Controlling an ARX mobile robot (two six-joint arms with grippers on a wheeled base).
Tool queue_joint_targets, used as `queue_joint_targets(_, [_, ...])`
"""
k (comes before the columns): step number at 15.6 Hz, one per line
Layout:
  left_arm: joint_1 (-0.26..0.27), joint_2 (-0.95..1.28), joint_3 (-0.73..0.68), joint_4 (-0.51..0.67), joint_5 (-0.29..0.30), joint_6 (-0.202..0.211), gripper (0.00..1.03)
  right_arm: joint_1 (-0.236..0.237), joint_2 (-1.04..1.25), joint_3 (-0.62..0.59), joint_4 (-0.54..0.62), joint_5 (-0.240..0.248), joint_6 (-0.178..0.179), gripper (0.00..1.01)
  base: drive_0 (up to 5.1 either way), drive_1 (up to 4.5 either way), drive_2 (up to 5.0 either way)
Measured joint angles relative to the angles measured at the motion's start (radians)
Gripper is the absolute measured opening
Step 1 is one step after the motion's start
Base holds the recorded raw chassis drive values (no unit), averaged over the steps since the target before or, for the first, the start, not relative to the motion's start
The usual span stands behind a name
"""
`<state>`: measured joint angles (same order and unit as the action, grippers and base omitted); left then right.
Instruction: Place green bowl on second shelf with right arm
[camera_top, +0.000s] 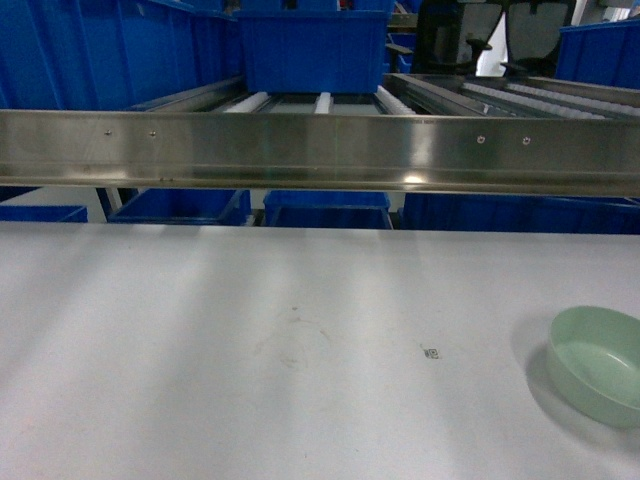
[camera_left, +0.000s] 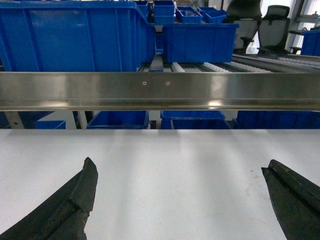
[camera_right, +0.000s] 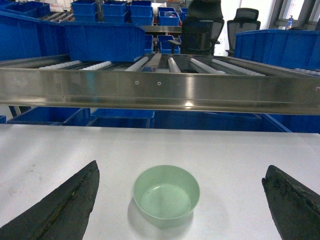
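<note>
Our right tool (camera_right: 180, 200) hangs released, jaws spread wide, the green bowl (camera_right: 166, 193) upright on the counter (camera_top: 250, 330) between them. We risk pinching its rim badly and tipping it, or knocking the second shelf (camera_right: 160, 90) rail when lifting

small dark table mark (camera_top: 431, 352) — unreadable

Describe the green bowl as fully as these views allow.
The green bowl is small, round and pale mint, smooth and glossy like plastic, with no pattern. It stands upright and empty on the white table, in front of the steel rail. In the head view it lies at the right edge, partly cut off. The right wrist view shows it between the open right gripper's fingers, apart from both. Nothing but the table touches it.
</note>
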<state>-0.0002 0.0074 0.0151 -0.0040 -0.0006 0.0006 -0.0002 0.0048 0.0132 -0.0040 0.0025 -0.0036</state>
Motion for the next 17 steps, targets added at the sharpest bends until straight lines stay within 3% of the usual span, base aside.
queue_joint_targets(4, [0.0, 0.0, 0.0, 0.0, 0.0, 0.0, 0.98, -0.005, 0.01, 0.0, 0.008, -0.014, 0.01, 0.98, 0.0, 0.0, 0.0])
queue_joint_targets(5, [0.0, 0.0, 0.0, 0.0, 0.0, 0.0, 0.98, -0.04, 0.129, 0.018, 0.011, -0.071, 0.04, 0.98, 0.0, 0.0, 0.0])
queue_joint_targets(6, [0.0, 0.0, 0.0, 0.0, 0.0, 0.0, 0.98, -0.048, 0.332, 0.052, 0.01, -0.066, 0.042, 0.98, 0.0, 0.0, 0.0])
queue_joint_targets(7, [0.0, 0.0, 0.0, 0.0, 0.0, 0.0, 0.98, -0.063, 0.531, 0.115, 0.074, -0.11, 0.056, 0.98, 0.0, 0.0, 0.0])
queue_joint_targets(9, [0.0, 0.0, 0.0, 0.001, 0.0, 0.0, 0.98, -0.099, 0.877, 0.359, 0.228, -0.097, 0.057, 0.98, 0.0, 0.0, 0.0])
queue_joint_targets(11, [0.0, 0.0, 0.0, 0.0, 0.0, 0.0, 0.98, -0.108, 1.18, 0.532, 0.424, -0.044, 0.098, 0.98, 0.0, 0.0, 0.0])
queue_joint_targets(15, [0.0, 0.0, 0.0, 0.0, 0.0, 0.0, 0.98, -0.112, 1.187, 0.517, 0.423, -0.037, 0.12, 0.98, 0.0, 0.0, 0.0])
queue_joint_targets(16, [0.0, 0.0, 0.0, 0.0, 0.0, 0.0, 0.98, -0.114, 1.2, 0.526, 0.391, -0.073, 0.145, 0.98, 0.0, 0.0, 0.0])
queue_joint_targets(17, [0.0, 0.0, 0.0, 0.0, 0.0, 0.0, 0.98, -0.134, 1.254, 0.547, 0.37, -0.202, 0.21, 0.98, 0.0, 0.0, 0.0])
